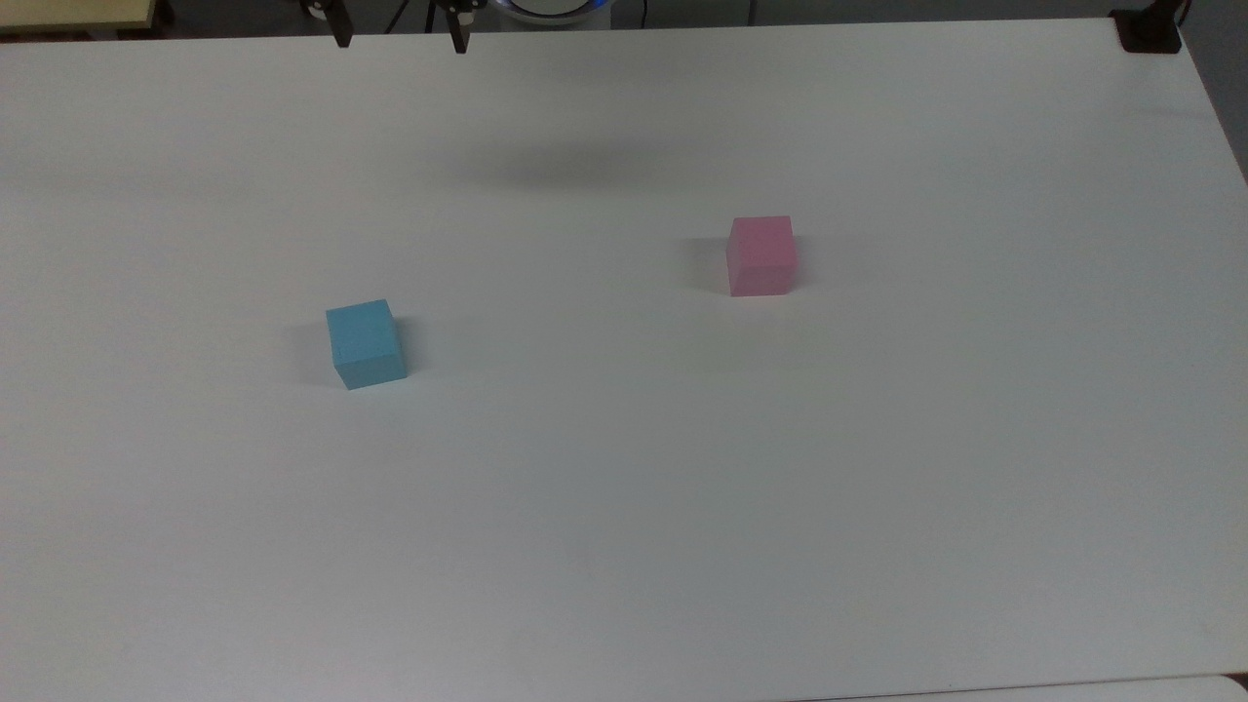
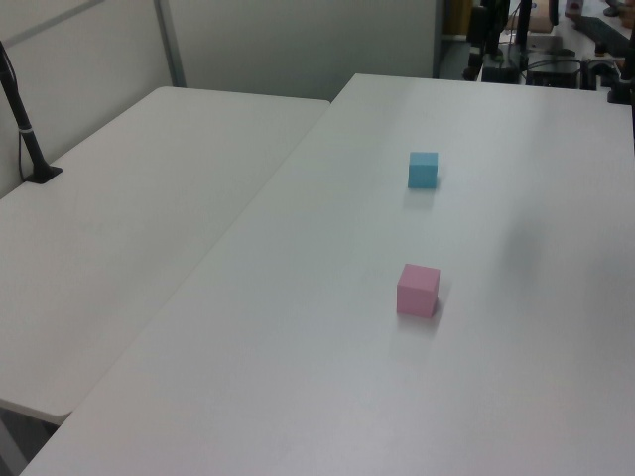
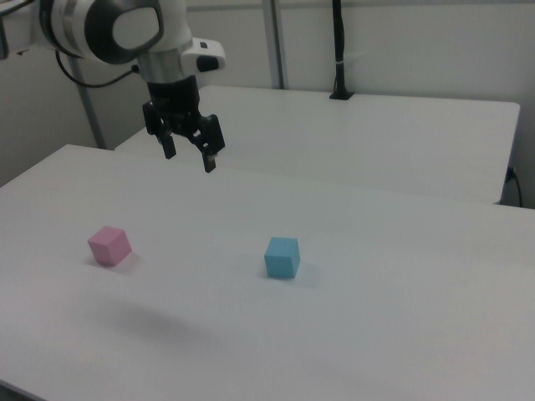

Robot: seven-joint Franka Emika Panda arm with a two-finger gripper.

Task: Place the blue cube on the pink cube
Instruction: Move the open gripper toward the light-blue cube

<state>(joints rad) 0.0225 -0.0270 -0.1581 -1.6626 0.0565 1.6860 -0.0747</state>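
Observation:
The blue cube point(image 1: 366, 343) sits on the white table point(image 1: 624, 546) toward the top view's left, well apart from the pink cube point(image 1: 761, 254) at centre right. Both also appear in the left view, blue cube point(image 2: 424, 170) beyond pink cube point(image 2: 418, 290), and in the right view, blue cube point(image 3: 282, 256) to the right of pink cube point(image 3: 109, 245). My gripper point(image 3: 189, 159) hangs open and empty high above the table, behind and between the cubes in the right view. Its two dark fingertips point(image 1: 341, 41) poke in at the top view's upper edge.
A second white table point(image 2: 119, 228) adjoins on the left view's left, with a black post point(image 2: 25, 129) clamped to it. A black clamp point(image 1: 1149, 34) sits at the top view's far right corner. Wide bare tabletop surrounds both cubes.

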